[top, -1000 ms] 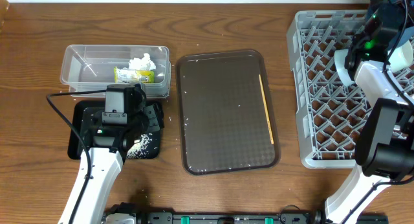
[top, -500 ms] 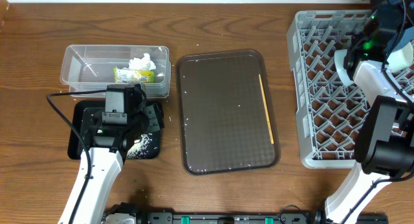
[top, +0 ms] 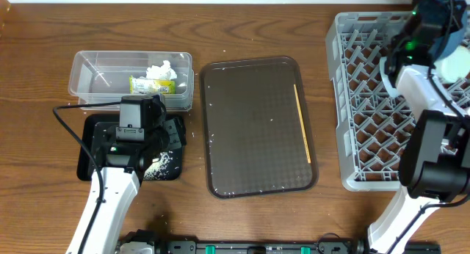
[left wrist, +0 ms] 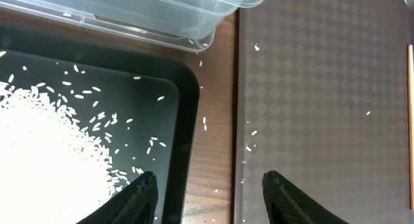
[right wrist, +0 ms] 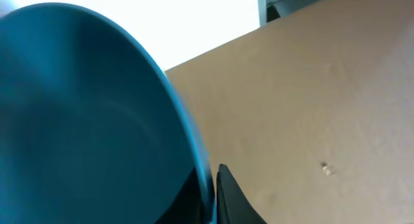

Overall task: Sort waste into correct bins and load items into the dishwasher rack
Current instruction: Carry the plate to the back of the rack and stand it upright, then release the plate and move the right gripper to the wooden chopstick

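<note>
My left pincer [left wrist: 210, 195] hangs over the strip of wood between the black tray [left wrist: 184, 120] and the brown serving tray [top: 257, 129], toward the surface's front left. Its fingers stand well apart with nothing between them. Rice grains [left wrist: 39, 153] lie heaped in the black tray, with a few strays on the wood. Behind it, the clear tub [top: 88, 70] holds the tissue paper [top: 159, 69] and the snack wrapper [top: 150, 84]. The chopstick [top: 302, 122] lies along the brown tray's right side. My right pincer [top: 429, 15] is over the back right corner of the dishwasher rack [top: 367, 100] at the surface's right edge. The rim of the dark blue plate [right wrist: 84, 114] sits against one finger, and I cannot tell whether I grip it.
</note>
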You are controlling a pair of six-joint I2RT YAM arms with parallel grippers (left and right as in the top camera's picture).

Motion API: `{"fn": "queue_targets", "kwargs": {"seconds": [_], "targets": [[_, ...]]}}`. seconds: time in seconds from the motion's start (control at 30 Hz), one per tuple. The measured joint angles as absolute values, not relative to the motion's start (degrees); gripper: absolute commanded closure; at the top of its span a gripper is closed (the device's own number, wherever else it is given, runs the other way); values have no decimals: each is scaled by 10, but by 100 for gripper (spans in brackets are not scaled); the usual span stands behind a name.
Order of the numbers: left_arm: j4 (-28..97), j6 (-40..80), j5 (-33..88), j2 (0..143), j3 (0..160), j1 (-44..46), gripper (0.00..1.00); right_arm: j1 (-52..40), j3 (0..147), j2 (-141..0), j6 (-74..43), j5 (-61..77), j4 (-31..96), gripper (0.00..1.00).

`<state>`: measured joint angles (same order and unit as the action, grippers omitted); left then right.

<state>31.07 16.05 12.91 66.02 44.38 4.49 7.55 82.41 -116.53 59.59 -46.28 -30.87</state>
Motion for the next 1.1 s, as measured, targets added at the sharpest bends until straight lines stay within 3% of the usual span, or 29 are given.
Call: {"fn": "queue_targets", "kwargs": {"seconds": [0.3, 0.67, 0.9, 1.1], "targets": [[310, 161, 129, 660, 444, 45, 45, 37, 818, -1168, 530, -543, -293, 66], [311, 161, 129, 660, 444, 45, 45, 3, 818, -1164, 484, -594, -269, 57], [311, 161, 129, 660, 444, 45, 45, -33, 813, -1101, 369, -531, -65, 57], [310, 161, 129, 660, 444, 45, 45, -25, 814, -1004, 179, -381, 166, 49]]}}
